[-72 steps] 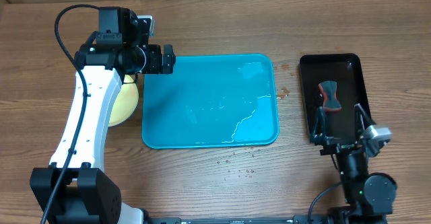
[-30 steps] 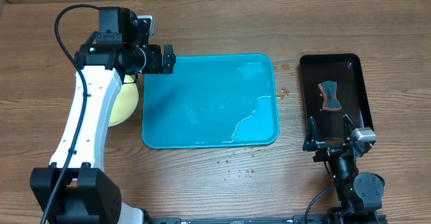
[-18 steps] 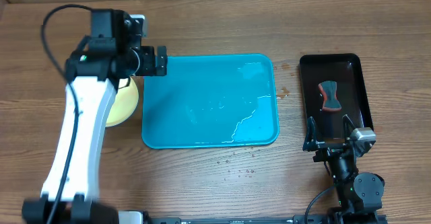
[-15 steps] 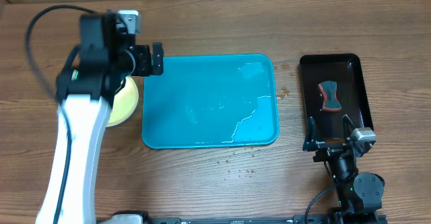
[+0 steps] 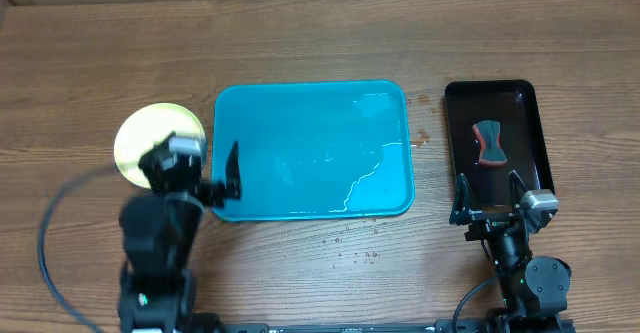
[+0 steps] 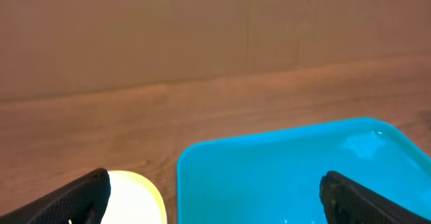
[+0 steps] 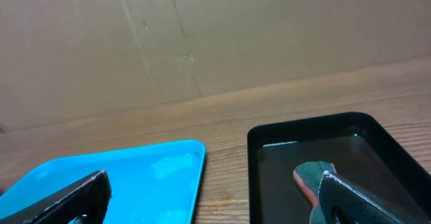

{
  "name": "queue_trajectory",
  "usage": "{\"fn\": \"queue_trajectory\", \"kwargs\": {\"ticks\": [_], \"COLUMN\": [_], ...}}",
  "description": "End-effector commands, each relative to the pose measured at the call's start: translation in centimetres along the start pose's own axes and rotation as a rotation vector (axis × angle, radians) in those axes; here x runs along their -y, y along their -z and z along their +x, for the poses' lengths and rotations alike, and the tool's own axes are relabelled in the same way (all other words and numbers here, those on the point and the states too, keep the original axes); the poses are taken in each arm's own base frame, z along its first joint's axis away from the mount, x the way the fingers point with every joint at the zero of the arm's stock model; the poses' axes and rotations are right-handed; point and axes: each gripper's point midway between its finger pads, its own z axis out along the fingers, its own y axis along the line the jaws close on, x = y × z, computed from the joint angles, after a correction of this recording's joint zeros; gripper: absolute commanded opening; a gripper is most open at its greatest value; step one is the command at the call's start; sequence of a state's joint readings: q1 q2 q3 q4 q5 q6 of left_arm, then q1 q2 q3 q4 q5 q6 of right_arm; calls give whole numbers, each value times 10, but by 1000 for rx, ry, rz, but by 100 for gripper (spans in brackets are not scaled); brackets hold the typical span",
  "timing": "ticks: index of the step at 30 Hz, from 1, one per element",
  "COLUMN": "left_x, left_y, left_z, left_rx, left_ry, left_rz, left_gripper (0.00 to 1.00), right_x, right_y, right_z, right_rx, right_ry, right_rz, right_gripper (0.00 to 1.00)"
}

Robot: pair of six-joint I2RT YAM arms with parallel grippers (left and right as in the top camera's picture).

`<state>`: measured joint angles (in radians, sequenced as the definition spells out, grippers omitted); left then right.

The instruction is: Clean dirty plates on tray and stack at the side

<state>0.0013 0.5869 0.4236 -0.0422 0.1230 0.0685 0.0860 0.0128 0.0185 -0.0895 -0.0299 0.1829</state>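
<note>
Overhead: plates (image 5: pixel 150 133) sit just left of the tray (image 5: pixel 310 173), off it. Only the top pale yellow-green one shows, so count unclear. Likely light, stiff plastic, slick if wet; pinch at the rim. Tray holds no plates. Left gripper (image 6: pixel 214 183) is spread wide, empty, over the tray's near-left corner. Right gripper (image 7: pixel 214 183) is also wide, empty, by the black tray (image 5: pixel 510 108).

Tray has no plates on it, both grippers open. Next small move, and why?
Probably just settle the left gripper to rest. The tray holds no plate, a yellow plate sits beside its left edge, the sponge lies in the black tray, and the right gripper is open and empty too.
</note>
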Motion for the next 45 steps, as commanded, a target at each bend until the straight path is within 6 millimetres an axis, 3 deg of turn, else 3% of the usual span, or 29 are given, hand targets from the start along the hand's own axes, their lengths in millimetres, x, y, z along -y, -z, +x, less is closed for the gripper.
{"fn": "queue_trajectory", "kwargs": {"ticks": [1,7,17,45], "left_x": [3,6,2,1], "left_y": [15,31,31,31], "left_z": [22,46,80,80], "left_rx": [60,154,119,121], "left_ry": [-70,-136,-150,-153], "left_rz": [-6,-22,-55,-61], "left_gripper": [100,100,100,99], "right_x": [-2,-2,-2,-2], "right_y": [0,0,0,0], "right_z": [2,2,2,2], "right_rx": [4,4,4,4], "right_ry": [0,0,0,0], "right_rz": [-15,-15,-15,-15], "right_gripper": [100,100,100,100]}}
